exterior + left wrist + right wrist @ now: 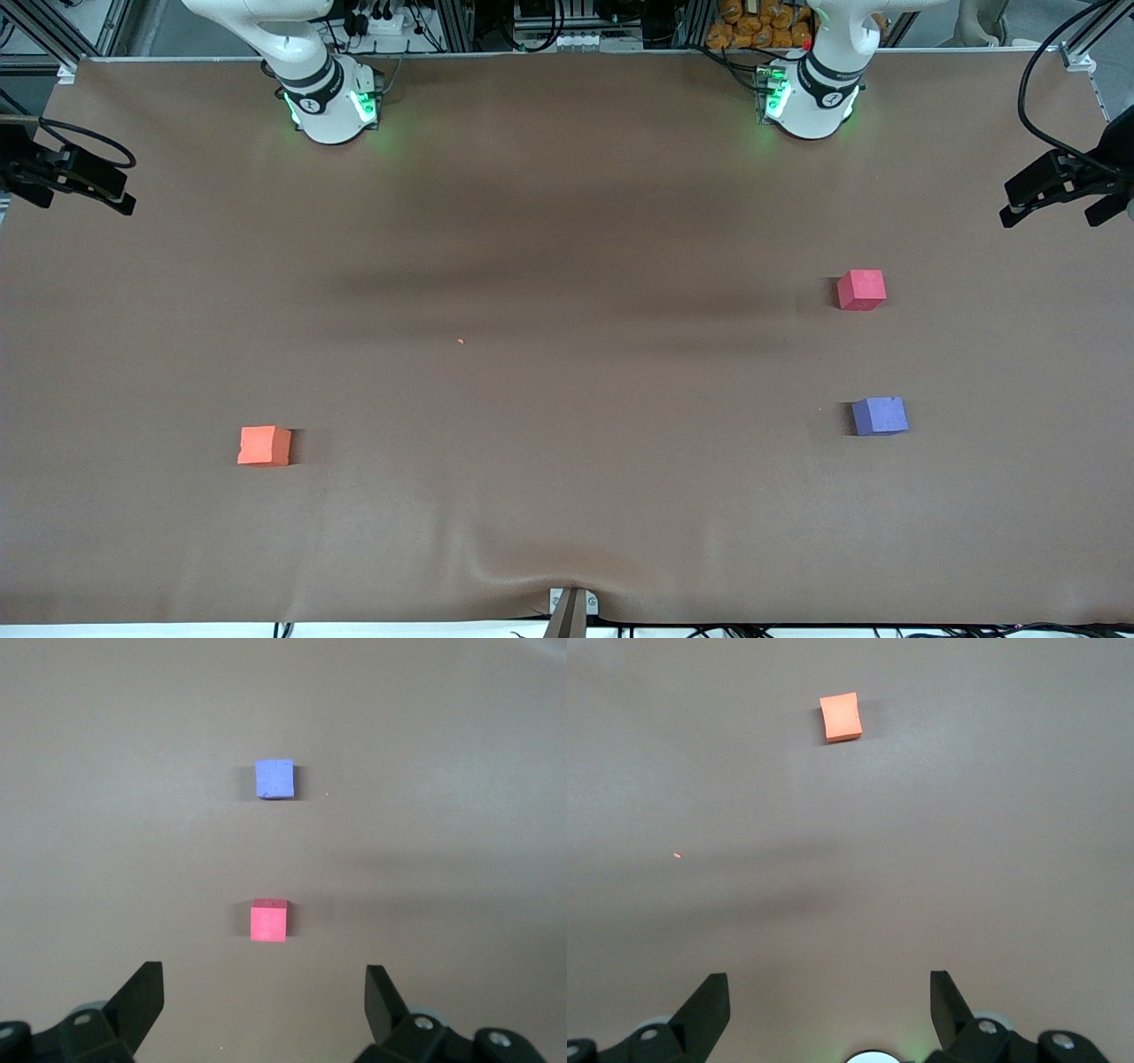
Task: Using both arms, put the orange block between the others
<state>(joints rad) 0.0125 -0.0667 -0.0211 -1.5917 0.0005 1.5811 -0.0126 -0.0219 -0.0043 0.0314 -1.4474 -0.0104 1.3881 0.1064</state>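
Three cubes well apart, wrinkled brown table cover [567, 221], cluttered backdrop

Matt foam orange block [264, 446], wrinkled cloth table [567, 266]

The whole table [567, 221] is seen from high up, facing the bases. Each wrist view is taken from well above; the pinkish-red cube [268, 920] ahead of the left gripper [264, 992] is only in the left one.
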